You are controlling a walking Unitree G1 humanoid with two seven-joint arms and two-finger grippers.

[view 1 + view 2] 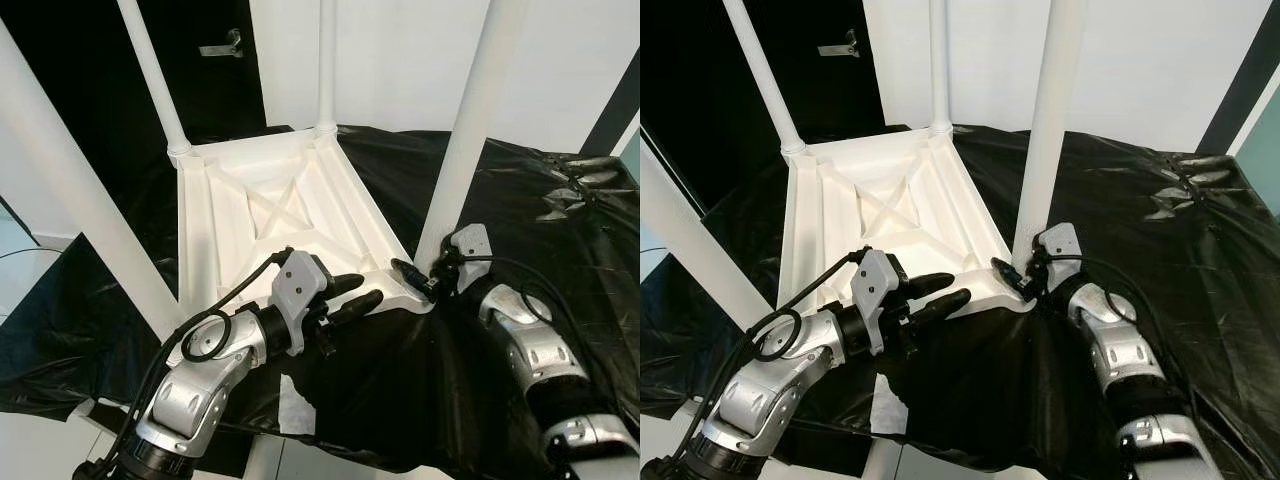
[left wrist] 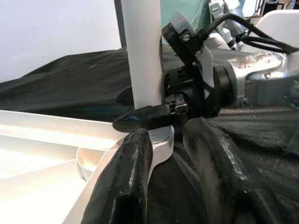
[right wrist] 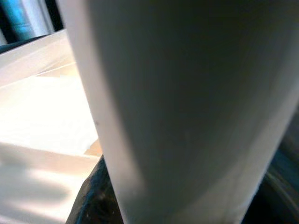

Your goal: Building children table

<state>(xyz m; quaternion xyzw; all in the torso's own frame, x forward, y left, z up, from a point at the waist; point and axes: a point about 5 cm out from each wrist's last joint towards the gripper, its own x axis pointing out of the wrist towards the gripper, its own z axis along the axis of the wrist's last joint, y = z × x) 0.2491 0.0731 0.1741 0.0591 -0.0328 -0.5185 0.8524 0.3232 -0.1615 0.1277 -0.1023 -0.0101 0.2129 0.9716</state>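
Four white legs stand up from the upturned table top (image 1: 270,215), which lies underside-up on a black plastic sheet (image 1: 520,210) at the centre of the left eye view. Left gripper (image 1: 358,293) at 6 o'clock of the top, fingers apart, tips held above the near rim. Right gripper (image 1: 415,277) at 4 o'clock, at the base of the near-right leg (image 1: 470,130).

Right eye view: same layout — right gripper (image 1: 1012,275) closed around the foot of that leg (image 1: 1045,120), left gripper (image 1: 940,293) spread, holding nothing.

Left wrist view: its two black fingers (image 2: 126,177) parted, both short of the corner socket; beyond, the right gripper's finger (image 2: 147,118) pressed across the leg (image 2: 142,51).

Right wrist view: leg (image 3: 187,107) very close, blurred; grip itself hidden.

Judgement — moulded plastic, light, stiff, smooth and likely slippery under the pads. Best hold on the leg is low, near the socket; steady the top by its ribbed rim.
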